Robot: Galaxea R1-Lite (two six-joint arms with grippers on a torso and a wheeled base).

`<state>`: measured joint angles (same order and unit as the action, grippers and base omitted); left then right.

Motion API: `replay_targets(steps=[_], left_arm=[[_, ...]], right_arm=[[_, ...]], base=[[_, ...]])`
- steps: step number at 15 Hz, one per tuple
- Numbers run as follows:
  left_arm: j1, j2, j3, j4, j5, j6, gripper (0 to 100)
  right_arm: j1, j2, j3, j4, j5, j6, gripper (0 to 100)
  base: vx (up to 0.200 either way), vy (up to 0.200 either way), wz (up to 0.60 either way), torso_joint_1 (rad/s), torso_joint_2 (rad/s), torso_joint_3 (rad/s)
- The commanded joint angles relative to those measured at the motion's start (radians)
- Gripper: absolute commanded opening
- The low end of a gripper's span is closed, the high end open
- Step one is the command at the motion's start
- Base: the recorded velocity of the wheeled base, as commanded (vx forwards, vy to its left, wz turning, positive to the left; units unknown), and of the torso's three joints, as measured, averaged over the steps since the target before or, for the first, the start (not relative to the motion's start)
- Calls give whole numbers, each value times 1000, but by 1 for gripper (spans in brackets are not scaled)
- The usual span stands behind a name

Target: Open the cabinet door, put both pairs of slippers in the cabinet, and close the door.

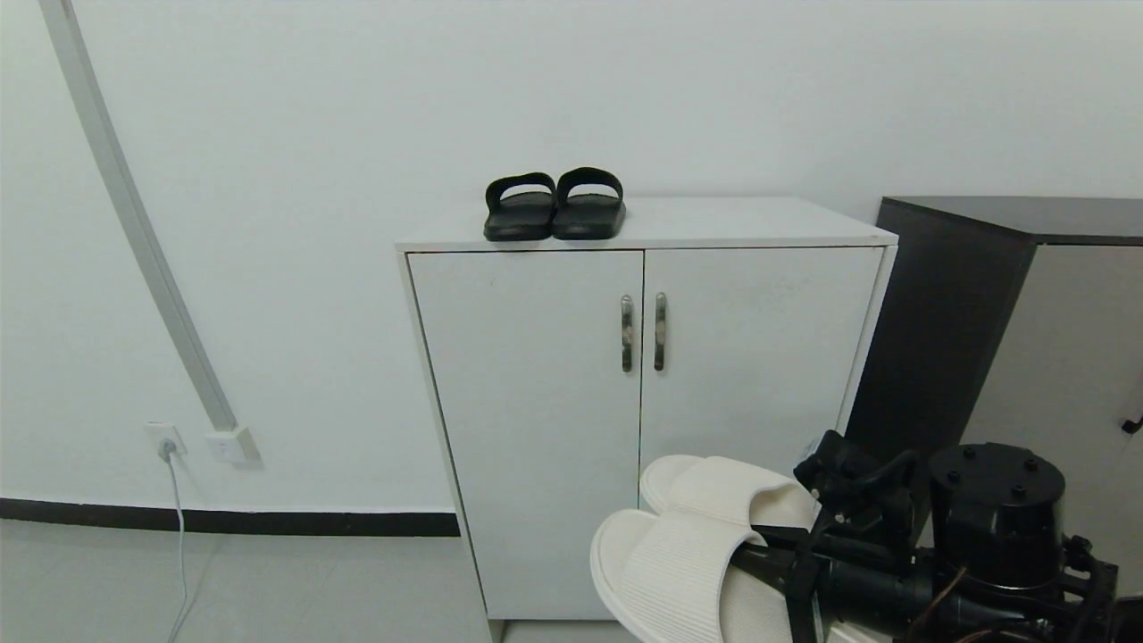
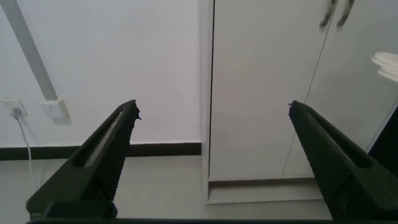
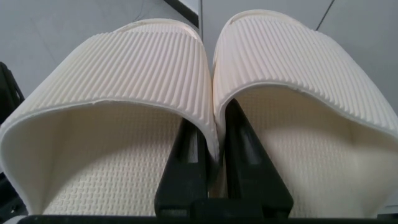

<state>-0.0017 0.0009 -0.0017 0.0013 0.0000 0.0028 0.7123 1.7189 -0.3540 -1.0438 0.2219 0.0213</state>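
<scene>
The right claw (image 3: 213,118) is pressed together, pinching the pair of white slippers (image 3: 143,68). One black finger sits inside each slipper, and the two adjoining strap walls are squeezed between them. The slippers are soft cream foam with ribbed straps and a dimpled footbed. In the head view they hang at 5 o'clock, toes toward the cabinet (image 1: 527,402) and in front of the lower part of its right door.

The left claw (image 2: 214,106) is spread wide and holds nothing. Its two dark, textured fingers frame the cabinet's left edge and the wall.

The cabinet is plain white board with two flat doors, both shut. A pair of slim metal bar handles (image 1: 659,330) stands side by side at the centre seam.

The black slippers (image 1: 554,207) are smooth and matte. They sit side by side at 12 o'clock, at the front of the cabinet top (image 1: 741,219), above the left door.

A dark cabinet (image 1: 938,339) stands at 3 o'clock, against the white one. At 8 o'clock a wall socket (image 1: 166,439) holds a plug, and its cable (image 1: 181,536) trails down.
</scene>
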Motion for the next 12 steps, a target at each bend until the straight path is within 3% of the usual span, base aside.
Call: replay_targets(steps=[1,5,9,10,11,12], left_arm=[[0,1,0,0,2,0,100],[0,1,0,0,0,6,100],[-1,27,-14,-3,0,19,100],[-1,45,-35,-6,-2,13,100],[-6,123,-170,-4,-3,-35,100],[-6,191,-199,-4,-21,-23,100]], right_arm=[[1,1,3,-4,1,0,0],[1,-4,9,-21,-1,-1,0],[1,5,69,-157,1,-1,0],[1,8,70,-165,1,-1,0],[1,19,78,-173,-3,-6,0],[1,28,81,-173,-3,-17,0]], base=[[0,0,0,0,0,0],[0,0,0,0,0,0],[0,0,0,-13,34,34],[0,0,0,-36,119,119],[0,0,0,-17,71,76],[0,0,0,-12,51,41]])
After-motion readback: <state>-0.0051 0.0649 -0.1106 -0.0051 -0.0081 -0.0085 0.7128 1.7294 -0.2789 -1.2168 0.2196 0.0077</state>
